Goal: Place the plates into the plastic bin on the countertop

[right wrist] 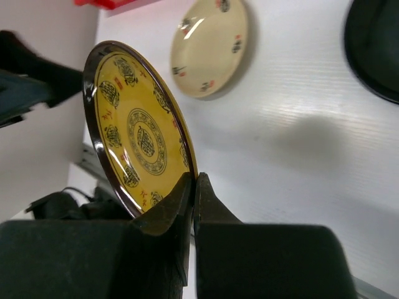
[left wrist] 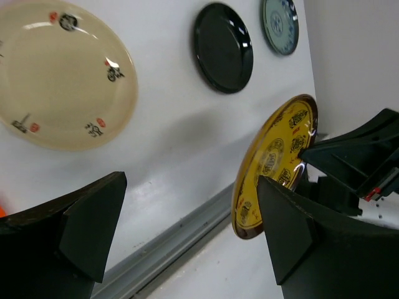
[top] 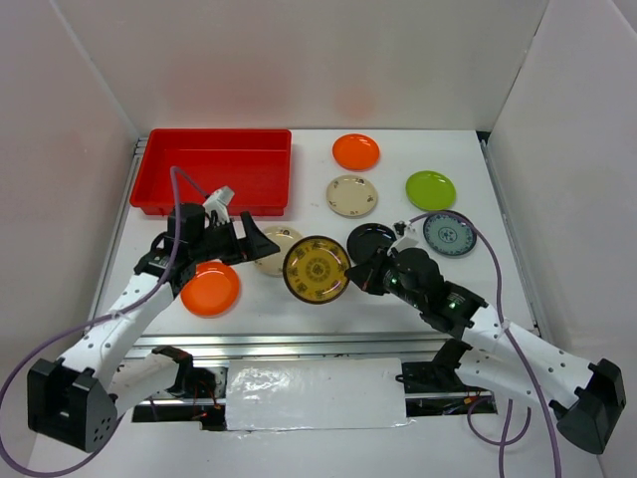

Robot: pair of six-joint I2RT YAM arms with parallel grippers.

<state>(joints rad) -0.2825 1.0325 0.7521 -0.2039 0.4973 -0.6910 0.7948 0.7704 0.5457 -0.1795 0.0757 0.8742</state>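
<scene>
The brown-gold plate (top: 317, 269), its yellow face ringed with dark medallions inside a brown rim, hangs tilted above the table (top: 309, 169) between the two arms. The right claw (right wrist: 193, 187) pinches its lower rim, a grip clear only in the right wrist view. The left claw (left wrist: 190, 205) gapes wide, holding nothing.

White arms (top: 111, 334) with black joints (top: 418, 276) trail purple cables (top: 175, 189).

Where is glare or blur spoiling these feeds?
Top view: evenly lit, the red bin tints the wall behind. Left wrist: white glints on the black plate. Right wrist: glare streak on the beige plate; gold plate sharp.
</scene>
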